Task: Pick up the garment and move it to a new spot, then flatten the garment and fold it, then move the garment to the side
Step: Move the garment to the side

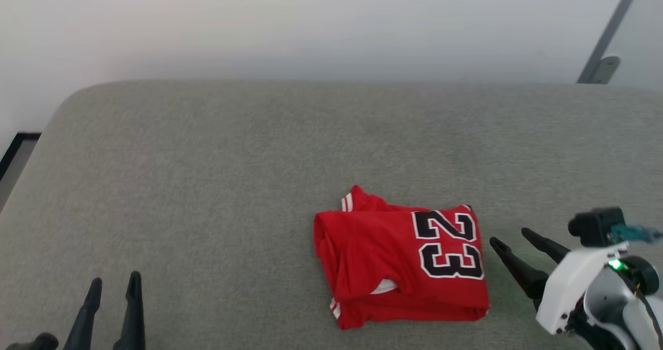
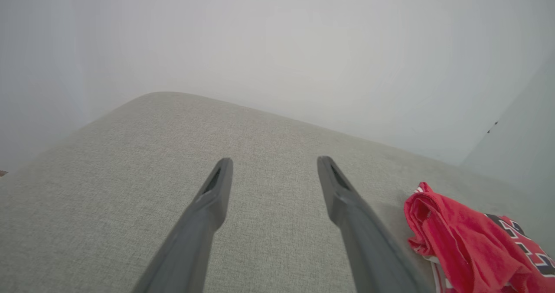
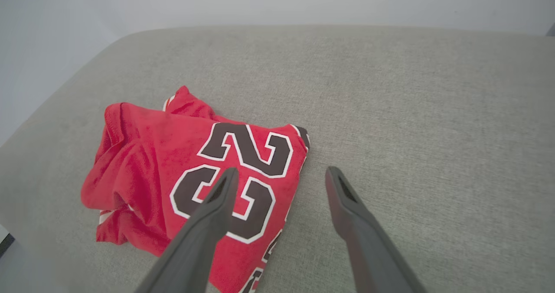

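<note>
Both claws stand released and empty: the right gripper point(image 1: 510, 237) hovers just beside the right edge of the garment point(image 1: 399, 262), the left gripper point(image 1: 115, 280) well apart at the near left. The garment lies as a folded red packet near the front of the grey cushion point(image 1: 207, 158). A pinch catching only the top layer would likely peel the fold open; dragging it over the textured cloth could bunch its looser left side.

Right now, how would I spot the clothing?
Start at the wide grey fabric-covered surface against the pale wall. Near its front edge, right of centre, lies a folded red jersey. It alone is bright, bearing a black, white-edged 23.
</note>
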### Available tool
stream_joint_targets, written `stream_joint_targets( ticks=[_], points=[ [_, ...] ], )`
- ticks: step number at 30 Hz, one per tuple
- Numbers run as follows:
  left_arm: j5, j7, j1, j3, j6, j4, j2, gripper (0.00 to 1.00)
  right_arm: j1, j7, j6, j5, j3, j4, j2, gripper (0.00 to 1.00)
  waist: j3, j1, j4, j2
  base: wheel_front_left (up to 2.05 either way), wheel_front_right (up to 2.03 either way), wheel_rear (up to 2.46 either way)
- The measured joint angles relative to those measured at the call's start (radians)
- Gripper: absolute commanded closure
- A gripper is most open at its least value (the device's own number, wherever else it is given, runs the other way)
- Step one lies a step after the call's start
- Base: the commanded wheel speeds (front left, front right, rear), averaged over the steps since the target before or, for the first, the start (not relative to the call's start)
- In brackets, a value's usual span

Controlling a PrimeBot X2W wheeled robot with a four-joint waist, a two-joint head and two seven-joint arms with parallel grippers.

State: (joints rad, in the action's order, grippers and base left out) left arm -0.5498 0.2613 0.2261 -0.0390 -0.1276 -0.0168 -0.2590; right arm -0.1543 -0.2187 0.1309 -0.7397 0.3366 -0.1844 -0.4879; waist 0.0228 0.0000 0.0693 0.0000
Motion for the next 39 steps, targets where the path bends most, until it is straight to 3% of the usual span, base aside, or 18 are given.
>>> stream_joint_targets(
  ticks=[14,25,26,27,28,39],
  points=[
    [-0.023,0.000,-0.075,0.071,0.000,-0.029,-0.016,0.00,-0.159,-0.411,0.000,-0.080,0.089,-0.092,-0.069,0.00,0.087,0.0000,0.096,0.0000,0.00,0.00,0.00],
    [-0.041,0.000,-0.142,0.119,0.000,-0.046,-0.013,0.00,-0.287,-0.647,0.000,-0.139,0.143,-0.230,-0.017,0.02,0.147,0.0000,0.128,0.0000,0.00,0.00,0.00],
    [-0.042,0.000,-0.150,0.127,0.000,-0.049,-0.014,0.00,-0.297,-0.656,0.000,-0.140,0.151,-0.236,-0.017,0.50,0.151,0.0000,0.129,0.0000,0.00,0.00,0.00],
    [-0.041,0.000,-0.157,0.136,0.000,-0.053,-0.018,0.00,-0.305,-0.662,0.000,-0.142,0.160,-0.235,-0.017,0.80,0.155,0.0000,0.130,0.0000,0.00,0.00,0.00],
    [-0.040,0.000,-0.165,0.142,0.000,-0.054,-0.019,0.00,-0.310,-0.663,0.000,-0.148,0.166,-0.234,-0.017,1.00,0.159,0.0000,0.131,0.0000,0.00,0.00,0.00],
    [-0.029,0.000,-0.231,0.145,0.000,-0.048,-0.022,0.00,-0.356,-0.600,0.003,-0.150,0.176,-0.176,-0.069,1.00,0.189,0.0000,0.092,0.0000,0.00,0.00,0.00]
  ],
)
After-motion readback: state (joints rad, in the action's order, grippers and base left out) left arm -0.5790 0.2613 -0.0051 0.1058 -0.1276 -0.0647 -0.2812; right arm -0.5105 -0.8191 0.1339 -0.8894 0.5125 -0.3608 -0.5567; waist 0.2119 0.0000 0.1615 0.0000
